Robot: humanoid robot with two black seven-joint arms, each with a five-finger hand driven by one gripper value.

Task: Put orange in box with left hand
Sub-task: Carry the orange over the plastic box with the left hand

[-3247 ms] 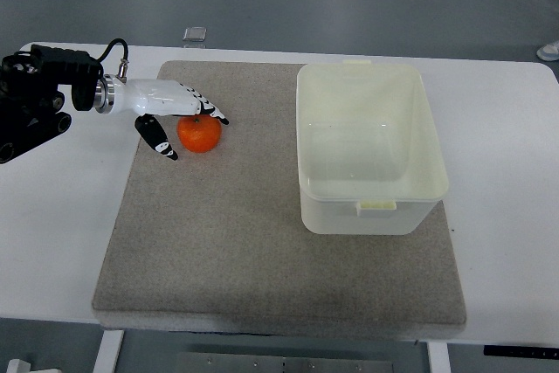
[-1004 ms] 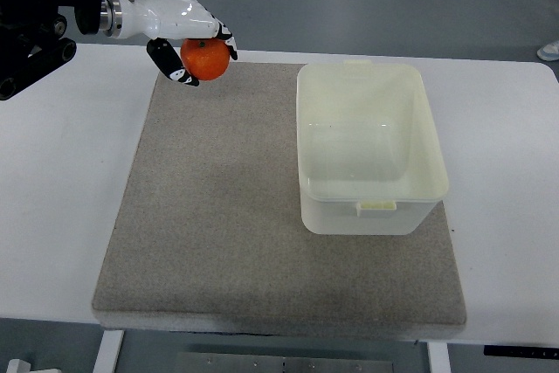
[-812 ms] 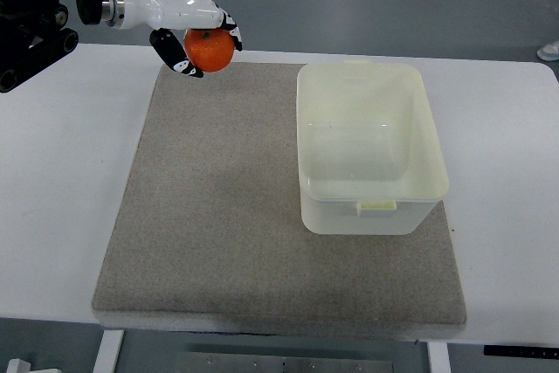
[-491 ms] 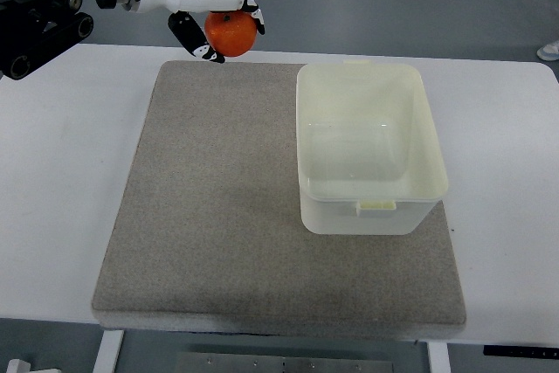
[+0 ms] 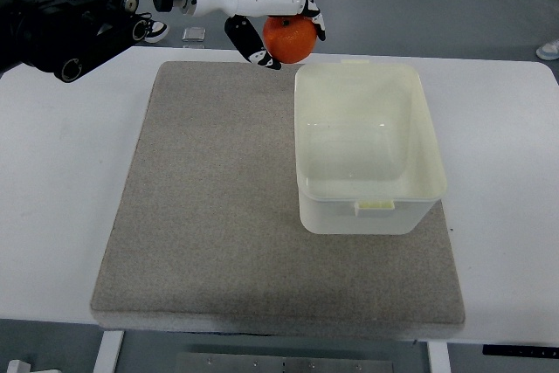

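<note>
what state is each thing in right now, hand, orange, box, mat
left hand: fingers curled around the orange, raised off the table beside the box's far left corner
orange: gripped, in the air, not yet in the box
box: open, no lid on it, empty, standing on the mat
mat: flat on the white table, bare apart from the box

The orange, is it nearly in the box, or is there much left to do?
The pick-up looks done: the left hand grips the orange and holds it above the table, near the far left corner of the box. The carrying is in hand. Left to do: bring it over the opening and let go. The box looks empty, and the right hand is out of sight.
</note>
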